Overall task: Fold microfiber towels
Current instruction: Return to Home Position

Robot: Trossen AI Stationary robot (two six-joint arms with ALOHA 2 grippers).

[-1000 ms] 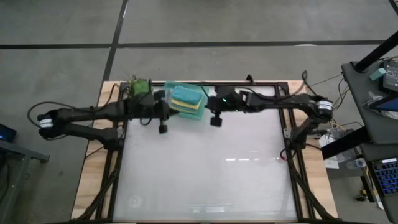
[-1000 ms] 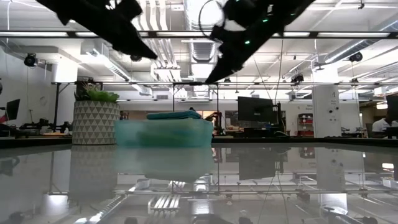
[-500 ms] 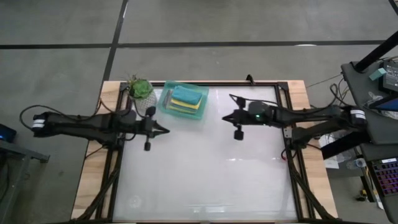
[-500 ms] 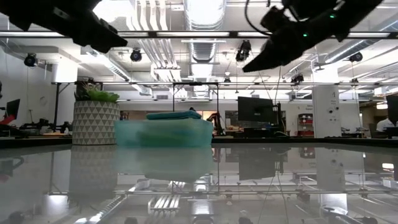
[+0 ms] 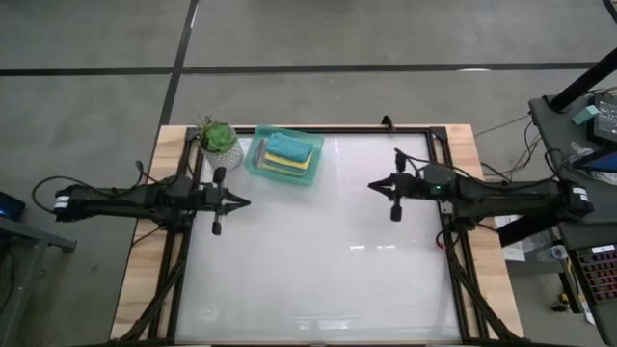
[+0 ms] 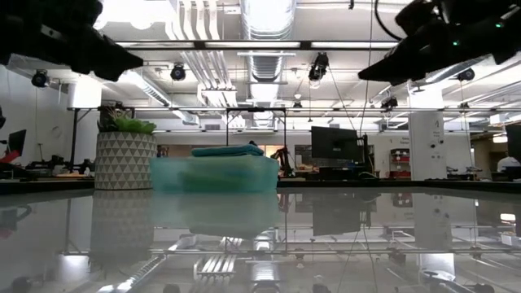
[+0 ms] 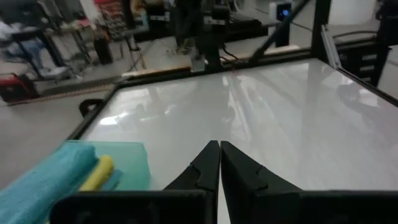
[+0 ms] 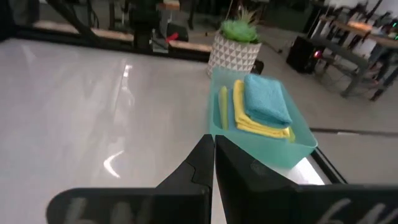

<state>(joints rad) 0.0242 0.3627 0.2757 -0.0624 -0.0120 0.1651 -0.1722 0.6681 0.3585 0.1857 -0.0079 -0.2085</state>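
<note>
The small soft square microfiber towels (image 5: 289, 154) are lying folded and stacked inside the translucent mint-green rectangular plastic tray (image 8: 267, 149), at the upper left-centre of the high view. They are sitting just beside the small green potted plant (image 5: 218, 138). A teal towel (image 8: 266, 99) is sitting on top with a yellow towel (image 8: 261, 127) under it. What is lying lower in the stack is hidden.

These cloths are looking light, limp and a little grippy from the nap, and nothing about them is fragile. I am judging that a fold would spring open if lifted by a loose corner. The best hold would be a pinch across the folded edge, catching all layers at once.

The left claw (image 5: 241, 201) is hanging over the left-centre of the white table (image 5: 318, 280), its fingers pressed together on nothing. The right claw (image 5: 374, 185) is hanging right of centre, likewise closed and empty. Both are staying well apart from the tray.

No brand, label or writing is showing clearly enough to read.
</note>
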